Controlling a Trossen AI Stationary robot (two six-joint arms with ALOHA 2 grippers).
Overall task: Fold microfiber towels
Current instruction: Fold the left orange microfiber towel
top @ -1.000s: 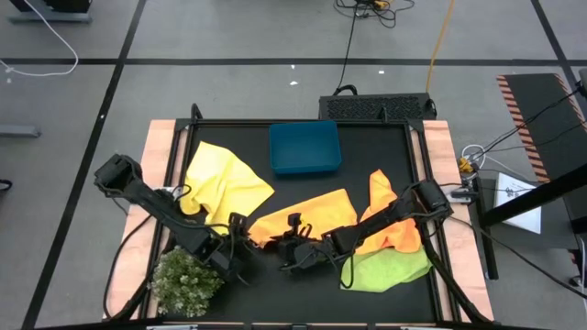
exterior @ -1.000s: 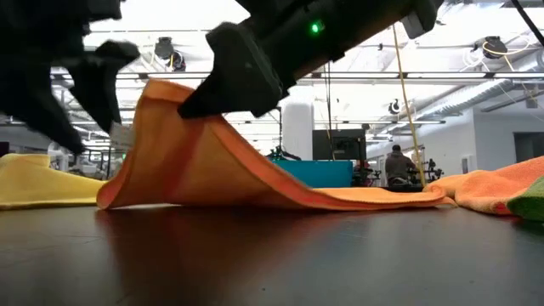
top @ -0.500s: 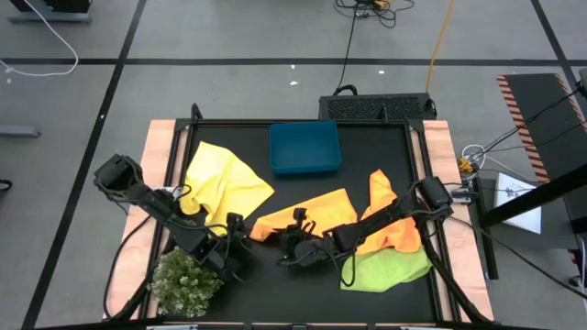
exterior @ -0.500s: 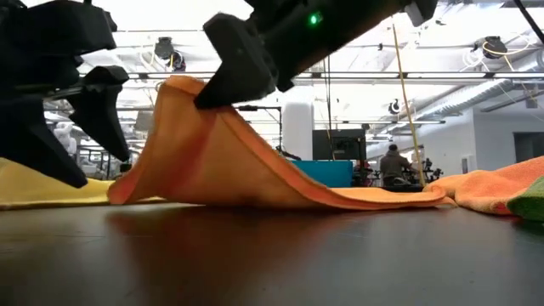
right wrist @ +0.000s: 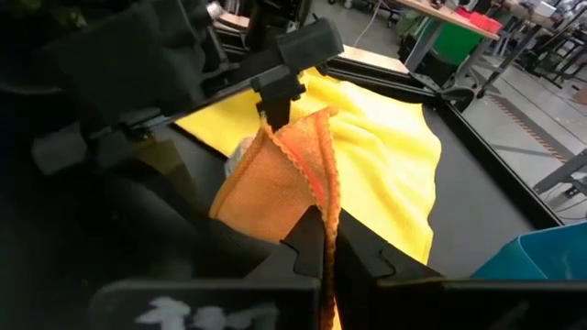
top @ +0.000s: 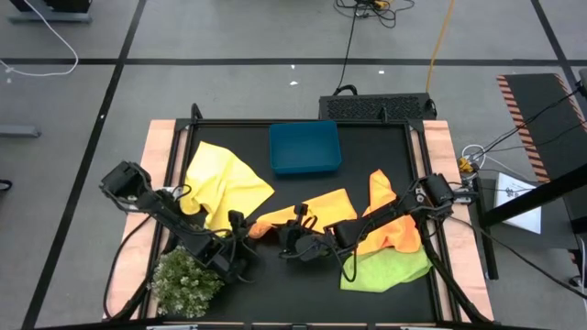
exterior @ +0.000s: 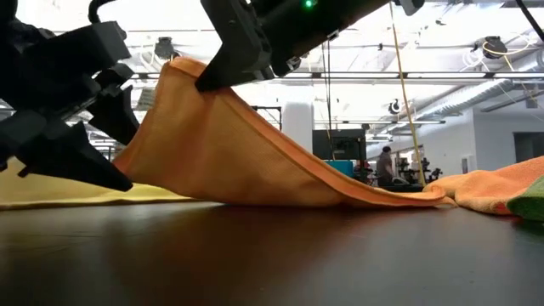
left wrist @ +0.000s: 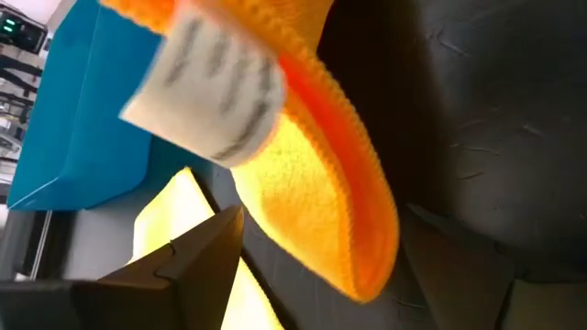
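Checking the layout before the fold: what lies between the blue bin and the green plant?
In the high view, the yellow towel spreads between the blue bin and the plant, with the left gripper just beside the plant.

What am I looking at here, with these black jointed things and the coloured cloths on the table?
Those are two robot arms, each ending in a two-finger hand. One picture looks straight down, one sits at table height, and two come from cameras on the wrists.

On the black table lie soft square cloths: a yellow microfiber towel, orange microfiber towels, one bunched at the right, and a lime green microfiber towel. There is also a rectangular blue plastic bin and a small green bushy plant.

The right hand is shut on a corner of the middle orange towel, lifting it like a tent. The left hand is open, right beside that raised corner, holding nothing.
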